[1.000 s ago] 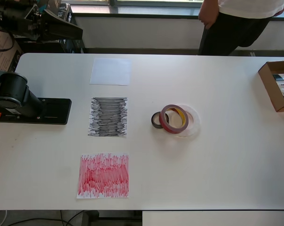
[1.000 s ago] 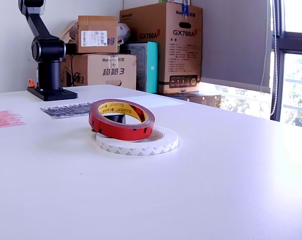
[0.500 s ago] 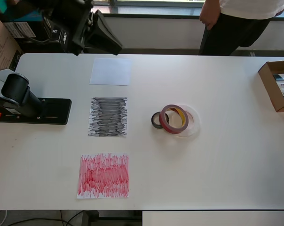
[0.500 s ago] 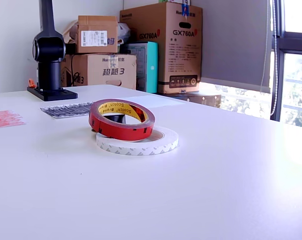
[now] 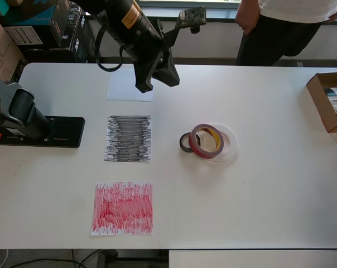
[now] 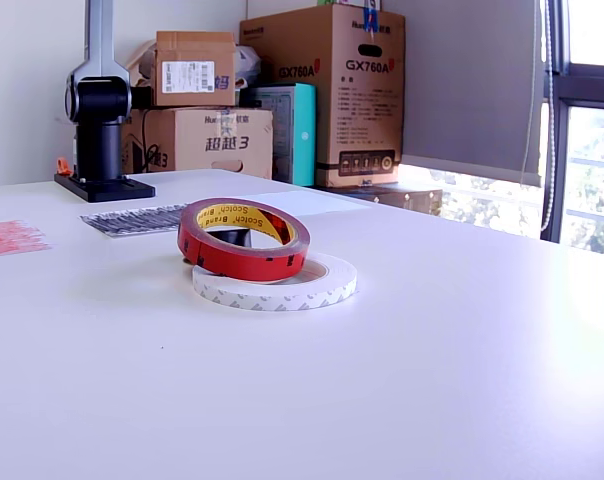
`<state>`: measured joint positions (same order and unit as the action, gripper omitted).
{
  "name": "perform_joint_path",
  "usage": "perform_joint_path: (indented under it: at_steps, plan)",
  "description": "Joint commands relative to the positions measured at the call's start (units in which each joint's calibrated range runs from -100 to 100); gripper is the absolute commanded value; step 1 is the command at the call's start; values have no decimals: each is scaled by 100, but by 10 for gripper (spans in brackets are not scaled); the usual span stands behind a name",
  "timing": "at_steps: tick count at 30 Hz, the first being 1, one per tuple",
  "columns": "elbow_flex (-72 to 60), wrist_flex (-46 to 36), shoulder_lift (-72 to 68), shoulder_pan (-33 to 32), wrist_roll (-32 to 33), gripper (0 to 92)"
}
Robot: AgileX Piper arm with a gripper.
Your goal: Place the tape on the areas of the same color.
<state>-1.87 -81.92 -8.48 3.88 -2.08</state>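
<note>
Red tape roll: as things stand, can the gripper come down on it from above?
Probably yes. The red tape roll leans on the white ring with the black roll beside it, nothing covering it. The gripper hangs over the table, its path unobstructed.

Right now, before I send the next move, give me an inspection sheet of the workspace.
Surface: white table, no spills seen.
Job's things: red tape roll leans on the white tape ring, with the small black tape roll touching it at the overhead view's left. White sheet, black scribbled sheet and red scribbled sheet all bare of tape.
Clutter: open cardboard box at the overhead view's right edge.
Grippers: gripper above the white sheet's corner, holding nothing; open or shut cannot be told.
Cables: black cable looped along the arm.
Surroundings: person standing behind the table; stacked cartons.
</note>
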Motion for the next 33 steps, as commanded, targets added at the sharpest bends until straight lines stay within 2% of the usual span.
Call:
perform_joint_path:
  at_steps: [1, 14, 24, 33]
  plan:
    - [28, 7, -190, 53, -20, 2]
    - [28, 101, -1089, 203, -37, 5]
    - [-35, 1272, -1912, 432, -29, 2]
    - [-889, 1340, -2959, 566, -29, 6]
